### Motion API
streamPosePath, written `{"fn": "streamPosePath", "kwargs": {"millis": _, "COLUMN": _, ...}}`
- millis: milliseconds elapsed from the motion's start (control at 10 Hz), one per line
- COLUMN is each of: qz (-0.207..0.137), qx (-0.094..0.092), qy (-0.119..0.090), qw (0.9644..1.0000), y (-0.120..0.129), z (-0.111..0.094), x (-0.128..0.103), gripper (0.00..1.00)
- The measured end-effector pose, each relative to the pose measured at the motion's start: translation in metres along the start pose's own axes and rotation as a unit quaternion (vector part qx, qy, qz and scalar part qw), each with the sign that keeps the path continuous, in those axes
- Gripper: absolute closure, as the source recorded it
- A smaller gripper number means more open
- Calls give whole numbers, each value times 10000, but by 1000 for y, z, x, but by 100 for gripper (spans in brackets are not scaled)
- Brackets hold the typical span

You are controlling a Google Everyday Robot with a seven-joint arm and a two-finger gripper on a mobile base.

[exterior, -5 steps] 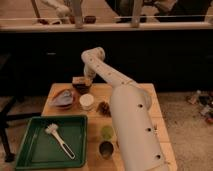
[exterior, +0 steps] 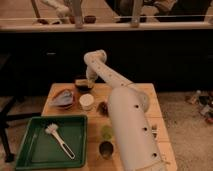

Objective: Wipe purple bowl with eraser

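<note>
The purple bowl [exterior: 83, 86], small and almost black, sits at the back of the wooden table [exterior: 145, 92], just behind the white cup [exterior: 86, 101]. My gripper [exterior: 90, 77] hangs down from the bent white arm [exterior: 107, 72] and is right over the bowl's back right rim, touching or nearly touching it. The eraser does not show on its own. It is either hidden under the gripper or out of view.
A reddish-brown bowl with a grey-blue inside [exterior: 62, 98] stands left of the cup. A green tray [exterior: 30, 145] at the front left holds a white long-handled brush [exterior: 60, 140]. A dark small object [exterior: 102, 107], a green object [exterior: 106, 131] and a metal cup [exterior: 105, 149] lie beside my arm.
</note>
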Motion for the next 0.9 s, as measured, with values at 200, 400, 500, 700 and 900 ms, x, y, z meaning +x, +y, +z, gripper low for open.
{"fn": "streamPosePath", "kwargs": {"millis": 200, "qz": -10, "qx": -13, "qy": 112, "qw": 9999, "y": 2, "z": -9, "x": 2, "gripper": 100}}
{"fn": "streamPosePath", "kwargs": {"millis": 400, "qz": -9, "qx": 16, "qy": 195, "qw": 9998, "y": 2, "z": -20, "x": 6, "gripper": 100}}
{"fn": "streamPosePath", "kwargs": {"millis": 500, "qz": -16, "qx": 31, "qy": 223, "qw": 9997, "y": 2, "z": -24, "x": 6, "gripper": 100}}
{"fn": "streamPosePath", "kwargs": {"millis": 700, "qz": -71, "qx": 26, "qy": 242, "qw": 9997, "y": 0, "z": -25, "x": 3, "gripper": 100}}
{"fn": "streamPosePath", "kwargs": {"millis": 900, "qz": -257, "qx": -94, "qy": 241, "qw": 9993, "y": 4, "z": -13, "x": -15, "gripper": 100}}
